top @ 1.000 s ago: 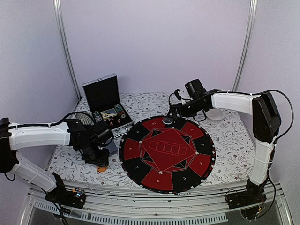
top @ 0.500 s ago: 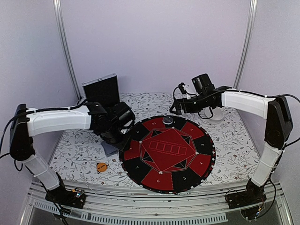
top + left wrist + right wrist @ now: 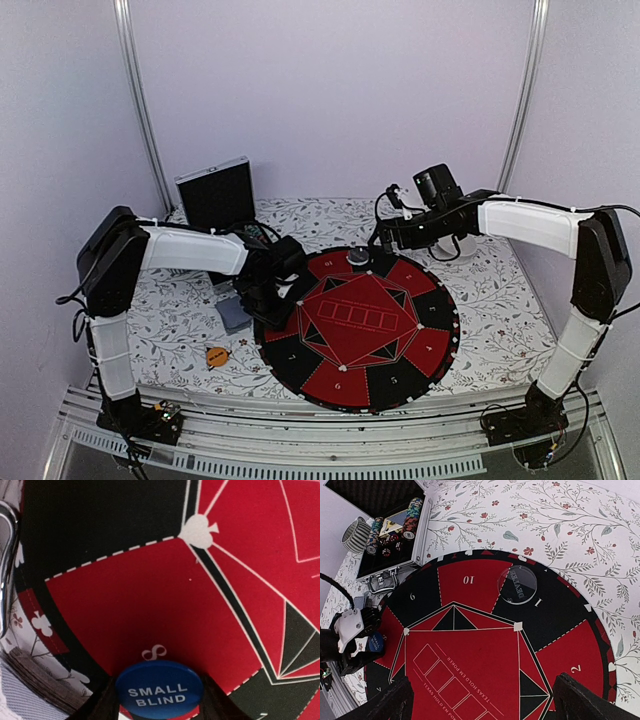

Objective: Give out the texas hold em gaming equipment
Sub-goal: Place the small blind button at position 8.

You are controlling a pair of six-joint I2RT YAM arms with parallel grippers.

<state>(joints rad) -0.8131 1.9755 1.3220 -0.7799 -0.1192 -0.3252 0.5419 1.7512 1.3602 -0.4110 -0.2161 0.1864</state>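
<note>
- One orange blind button [image 3: 217, 356] lies on the tablecloth [image 3: 165, 325], just left of the mat [image 3: 300, 365].
- One blue blind button [image 3: 159, 691] is clamped in the left gripper [image 3: 275, 295], over a red mat segment.
- One clear dealer disc [image 3: 517, 585] rests at the mat's far edge; the right gripper [image 3: 384, 237] hangs near it, jaws spread wide.

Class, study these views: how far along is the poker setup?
Done: the clear dealer button lies on the mat. In hand: the left gripper holds the blue small blind button over a red segment. Left: the orange button on the tablecloth, plus chips in the case.
</note>
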